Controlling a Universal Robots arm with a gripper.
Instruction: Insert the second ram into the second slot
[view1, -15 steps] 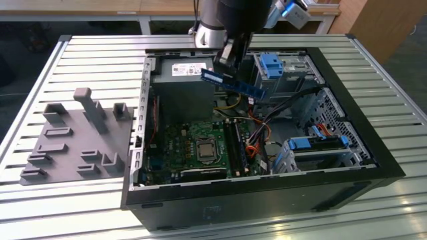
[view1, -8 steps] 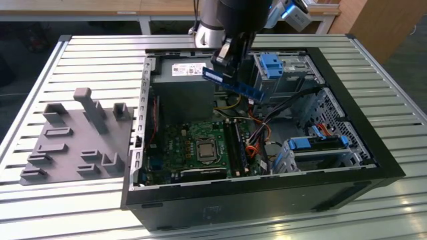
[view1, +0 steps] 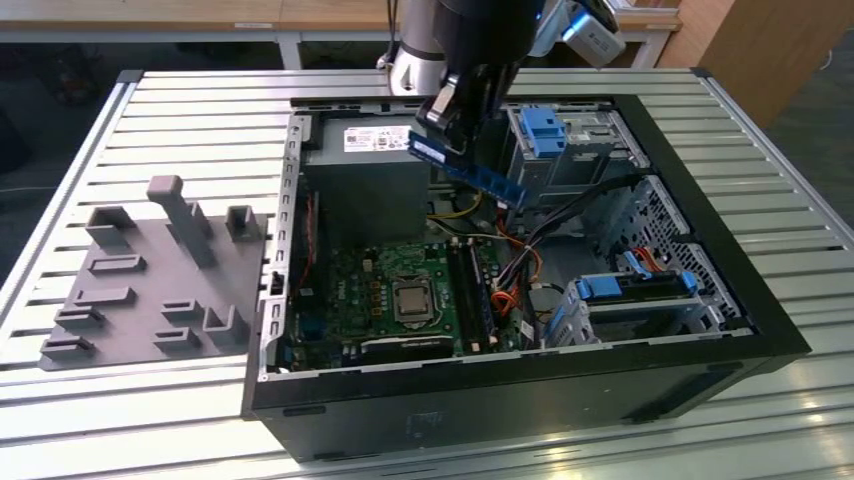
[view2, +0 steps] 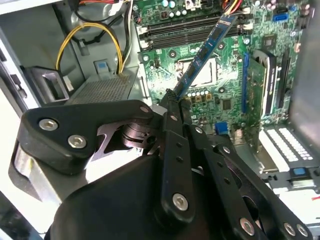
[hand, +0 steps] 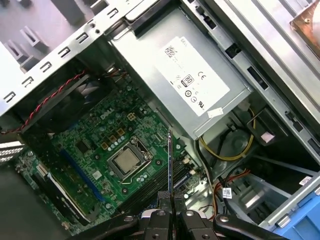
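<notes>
Clamps the second ram (view1: 474, 175) in the pincer (view1: 445, 128) at upper centre of the exterior view, tilted above the open computer case (view1: 507, 385), well apart from the motherboard slots (view1: 470, 290) lower down, judged not yet inserted.

The gripper (view2: 172, 97) is matte black, its linked bars pinned with round silver screws. The arm (view1: 427, 50) is silver-grey and black.

Big white sticker (hand: 192, 82) with black print on the grey power box (hand: 145, 52), small white tag (hand: 226, 193) on a wire (hand: 233, 176), pale label on the second ram (view1: 467, 172), tiny white letters on the green board (hand: 95, 145).
</notes>
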